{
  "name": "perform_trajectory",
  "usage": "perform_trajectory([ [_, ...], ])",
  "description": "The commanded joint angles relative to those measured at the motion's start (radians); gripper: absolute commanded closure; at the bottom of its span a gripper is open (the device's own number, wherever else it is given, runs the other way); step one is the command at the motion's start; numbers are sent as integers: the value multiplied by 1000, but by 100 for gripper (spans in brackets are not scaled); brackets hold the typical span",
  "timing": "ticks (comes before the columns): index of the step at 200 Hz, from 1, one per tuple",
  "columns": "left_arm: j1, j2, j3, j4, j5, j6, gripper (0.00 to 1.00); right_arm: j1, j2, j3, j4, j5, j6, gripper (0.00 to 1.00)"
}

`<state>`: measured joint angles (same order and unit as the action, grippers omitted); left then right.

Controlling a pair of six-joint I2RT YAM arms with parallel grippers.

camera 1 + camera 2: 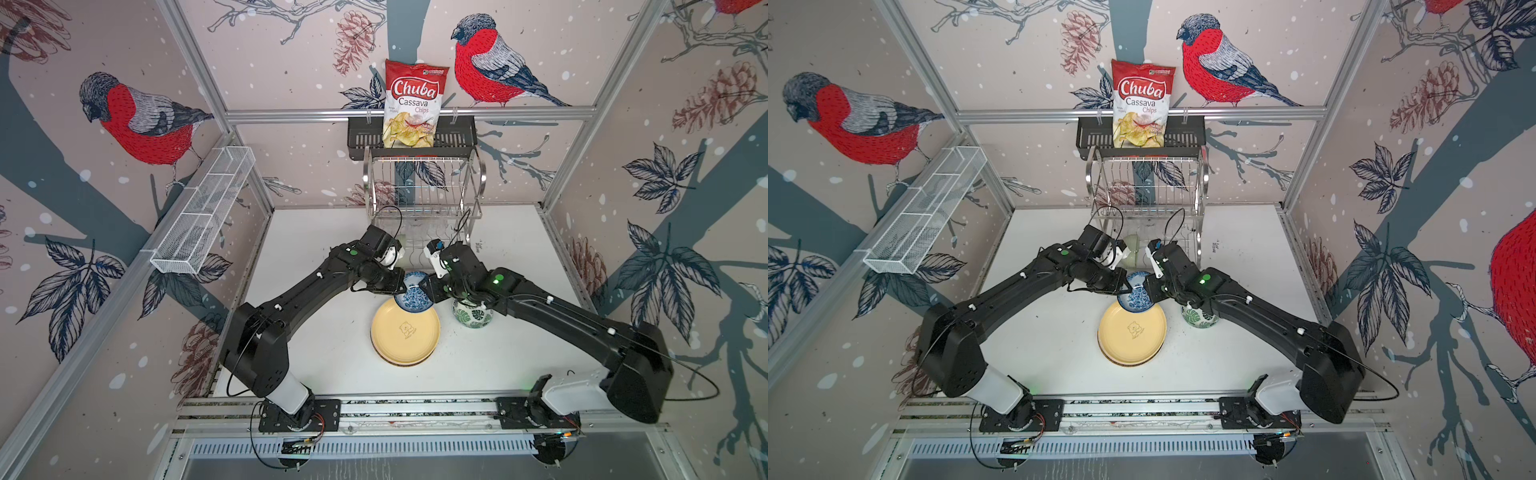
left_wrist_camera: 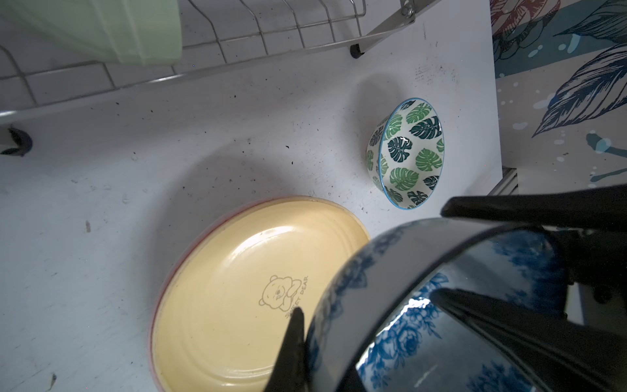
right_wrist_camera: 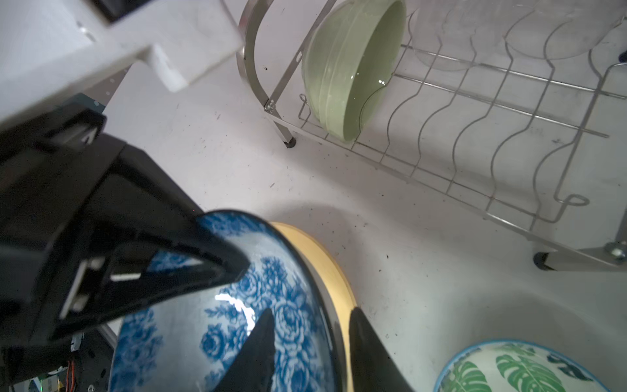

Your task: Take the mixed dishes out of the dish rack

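Nearest you, the cream-yellow plate tops a stack on the counter, the leaf-print bowl beside it. Over the plate's far edge your left claw pinches the blue-white bowl; your right claw straddles its opposite rim, spread. Beyond, the pale green bowl leans in the dish rack

In both top views the two wrists cover both sides of the blue-white bowl, and the right arm hides the upper part of the leaf-print bowl. Beneath the cream-yellow plate only a thin pink rim shows. The pale green bowl is blurred and cut by the picture's edge in the left wrist view. The clear glass is faint, cut off in the right wrist view and too dim to make out behind the dish rack wires from above.
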<state>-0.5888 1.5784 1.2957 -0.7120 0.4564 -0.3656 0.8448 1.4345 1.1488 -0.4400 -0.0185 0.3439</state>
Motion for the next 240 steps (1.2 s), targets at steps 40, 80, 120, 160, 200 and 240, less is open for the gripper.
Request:
perform_trajectory([
  [40,1,-9,5,-8,-1,14,100,-1,104,75,0,-1,21,99],
  [80,1,-12,5,-5,-10,7,98,-4,69,45,18,6,28,100],
  [120,8,-6,17,8,0,-6,68,-34,12,-6,15,-4,42,100],
  [160,41,-60,1,68,16,-30,50,-91,-96,-90,-5,4,61,100],
  [200,139,-176,-71,184,42,-90,39,-165,-227,-182,-63,37,80,100],
  [240,159,-268,-101,214,-53,-90,34,-232,-307,-271,-112,45,90,100],
])
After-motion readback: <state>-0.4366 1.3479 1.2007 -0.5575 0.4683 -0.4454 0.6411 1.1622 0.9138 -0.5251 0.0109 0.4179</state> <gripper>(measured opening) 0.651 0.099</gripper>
